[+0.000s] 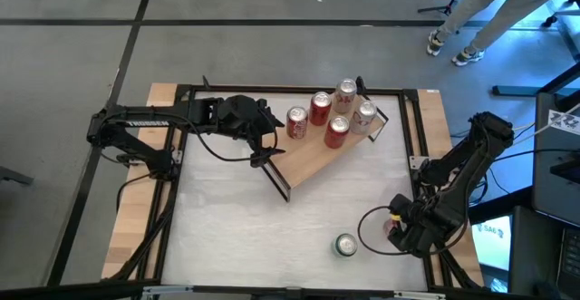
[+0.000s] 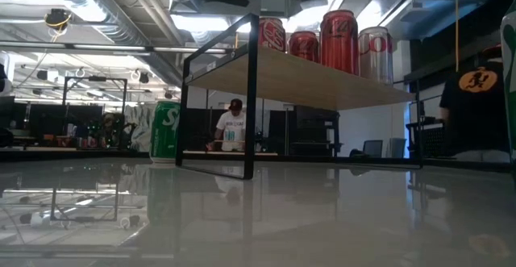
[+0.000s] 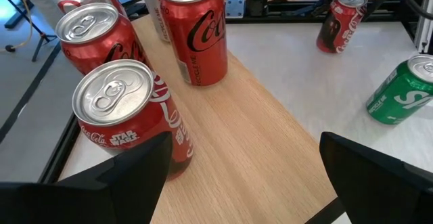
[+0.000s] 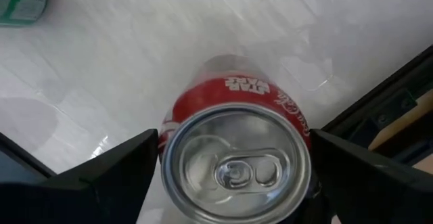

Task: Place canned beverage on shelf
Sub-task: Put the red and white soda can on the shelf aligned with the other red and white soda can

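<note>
The shelf (image 1: 313,159), a light-wood plank on thin black frame ends, stands slantwise on the white tabletop and carries several upright cans (image 1: 336,131). My left gripper (image 1: 263,141) is open above the shelf's left end. In the left wrist view (image 3: 245,149) one of its fingers stands next to a red Star Wars can (image 3: 128,116) upright on the plank. My right gripper (image 1: 399,230) is open near the table's near right corner. Its fingers stand on either side of another red can (image 4: 237,163), upright on the table, seen from above.
A green can (image 1: 345,245) stands on the table near the near edge, left of my right gripper. The tabletop's black frame (image 1: 412,128) rings the work area. A person's legs (image 1: 471,28) show beyond the far right corner. People (image 2: 232,130) show in the room.
</note>
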{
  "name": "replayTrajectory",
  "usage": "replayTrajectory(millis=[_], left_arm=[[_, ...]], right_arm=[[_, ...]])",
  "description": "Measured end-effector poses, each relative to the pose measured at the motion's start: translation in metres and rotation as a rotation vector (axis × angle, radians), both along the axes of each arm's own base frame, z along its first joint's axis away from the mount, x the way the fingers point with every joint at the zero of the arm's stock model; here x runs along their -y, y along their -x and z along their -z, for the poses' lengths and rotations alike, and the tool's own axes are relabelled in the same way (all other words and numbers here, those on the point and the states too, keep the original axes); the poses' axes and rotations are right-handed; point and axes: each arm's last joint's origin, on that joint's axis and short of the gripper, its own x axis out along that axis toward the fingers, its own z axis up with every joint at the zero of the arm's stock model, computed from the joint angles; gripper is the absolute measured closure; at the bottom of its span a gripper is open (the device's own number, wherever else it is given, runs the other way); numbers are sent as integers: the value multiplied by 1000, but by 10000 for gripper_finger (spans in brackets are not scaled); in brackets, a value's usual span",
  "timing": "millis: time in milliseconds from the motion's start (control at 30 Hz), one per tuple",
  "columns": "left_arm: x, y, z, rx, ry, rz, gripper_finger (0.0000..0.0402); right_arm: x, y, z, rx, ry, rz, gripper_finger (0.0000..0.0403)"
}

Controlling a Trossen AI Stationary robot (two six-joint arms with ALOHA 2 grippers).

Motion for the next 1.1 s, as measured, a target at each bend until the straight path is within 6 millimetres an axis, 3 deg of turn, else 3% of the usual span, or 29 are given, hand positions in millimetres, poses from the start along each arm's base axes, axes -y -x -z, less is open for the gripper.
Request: replayTrajectory(millis=[300, 467, 633, 933, 1100], left_arm=[[0, 0, 0, 0, 0, 0, 40], [0, 0, 0, 0, 0, 0, 40], [0, 0, 0, 0, 0, 0, 40], [0, 0, 0, 0, 0, 0, 40], [0, 0, 0, 0, 0, 0, 40]], right_arm=[[-1, -1, -1, 11, -4, 0, 116], [0, -3, -1, 27, -7, 8, 118], [3, -17, -4, 101, -68, -21, 110], [29, -49, -16, 230, -102, -155, 114], [44, -64, -37, 273, -94, -249, 110]])
